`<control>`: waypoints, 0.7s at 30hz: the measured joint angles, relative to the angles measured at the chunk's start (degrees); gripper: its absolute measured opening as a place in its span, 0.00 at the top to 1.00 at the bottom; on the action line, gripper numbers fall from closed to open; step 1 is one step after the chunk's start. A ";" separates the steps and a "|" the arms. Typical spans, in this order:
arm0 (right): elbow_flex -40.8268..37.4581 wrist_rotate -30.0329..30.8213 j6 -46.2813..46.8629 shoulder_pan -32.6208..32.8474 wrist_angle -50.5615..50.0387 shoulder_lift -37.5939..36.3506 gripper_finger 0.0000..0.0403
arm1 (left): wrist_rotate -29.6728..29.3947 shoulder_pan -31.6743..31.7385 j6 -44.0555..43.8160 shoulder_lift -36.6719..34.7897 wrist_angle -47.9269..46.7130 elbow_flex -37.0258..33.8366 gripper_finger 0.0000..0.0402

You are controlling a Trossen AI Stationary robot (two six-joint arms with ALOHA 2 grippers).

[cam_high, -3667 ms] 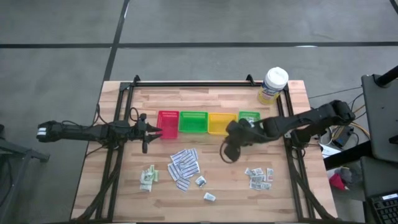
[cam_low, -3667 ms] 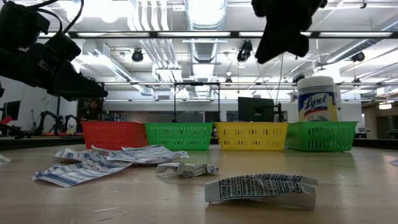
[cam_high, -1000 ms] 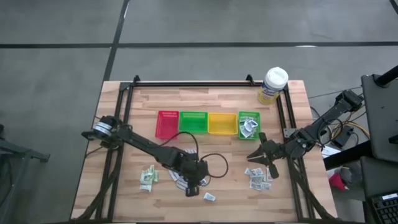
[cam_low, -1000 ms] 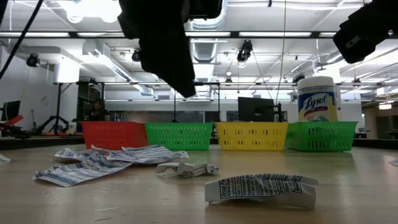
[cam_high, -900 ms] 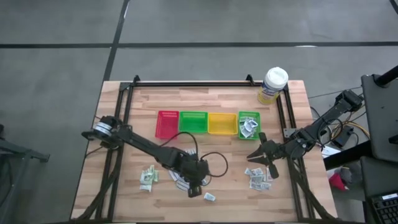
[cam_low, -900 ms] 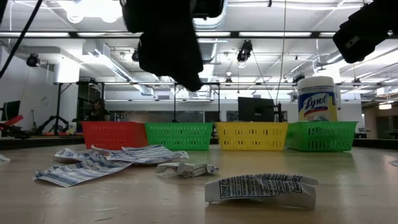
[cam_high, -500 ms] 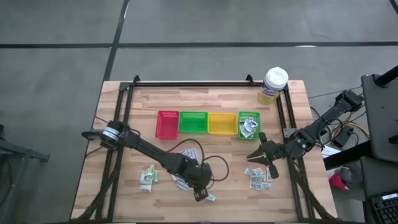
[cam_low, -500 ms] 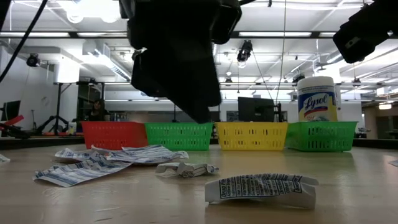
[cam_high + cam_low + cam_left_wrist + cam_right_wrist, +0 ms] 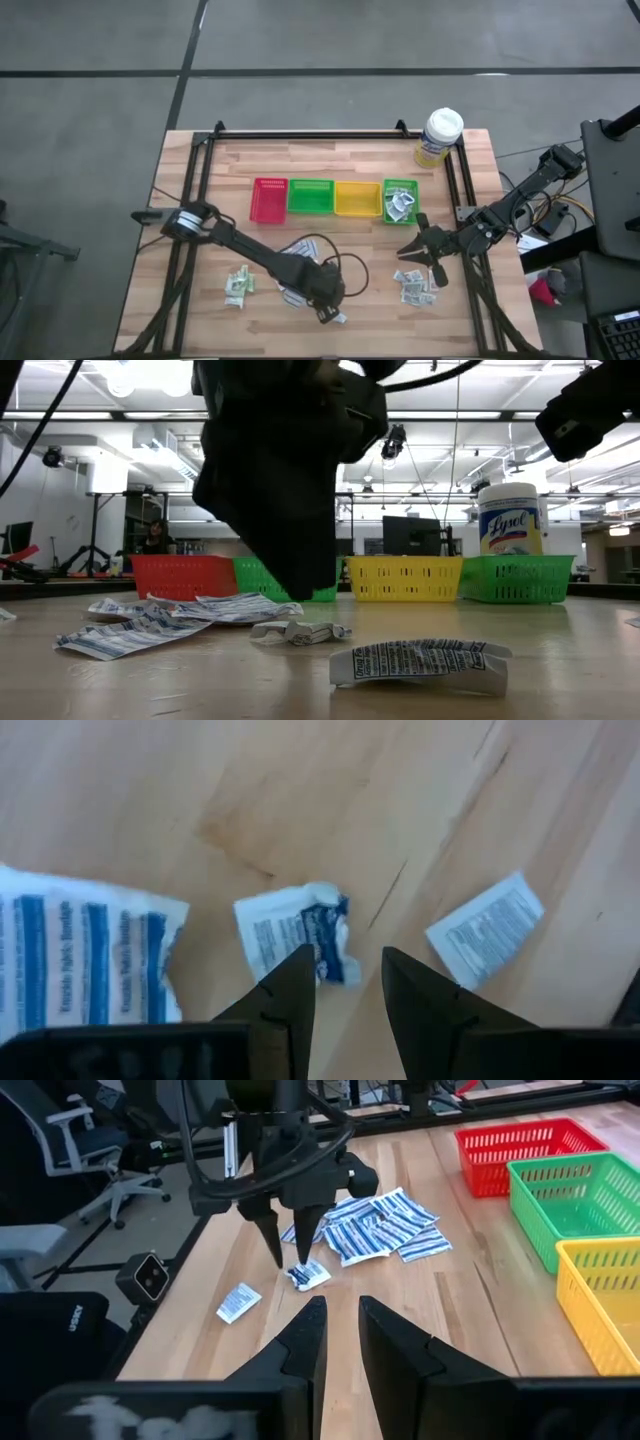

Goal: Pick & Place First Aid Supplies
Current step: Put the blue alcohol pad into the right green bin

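My wooden table [image 9: 210,170] carries four plastic trays [image 9: 334,197], a white-lidded tub [image 9: 440,137] and scattered paper packets [image 9: 237,286].

Wood table [image 9: 330,165] under me. Four trays in row: red [image 9: 269,199], green [image 9: 311,196], yellow [image 9: 351,198], second green [image 9: 400,200]. White-lidded Lysol tub [image 9: 439,137] at far right corner. Black frame rails [image 9: 310,134] along table edges. Office chairs [image 9: 85,1140] in room beyond.

Left tool [image 9: 345,982] points down, slightly parted; right tool [image 9: 409,247] waits.
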 joint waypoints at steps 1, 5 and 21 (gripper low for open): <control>0.00 -0.01 -0.10 0.01 0.00 0.00 0.85 | -0.40 -0.05 0.01 0.27 0.30 0.36 0.72; 0.00 0.01 -0.22 -0.01 0.01 0.00 0.85 | -1.79 -0.16 0.00 1.16 0.35 0.90 0.72; 0.00 0.02 -0.24 -0.02 0.09 0.00 0.85 | -2.86 -0.24 -0.98 4.84 0.47 1.16 0.72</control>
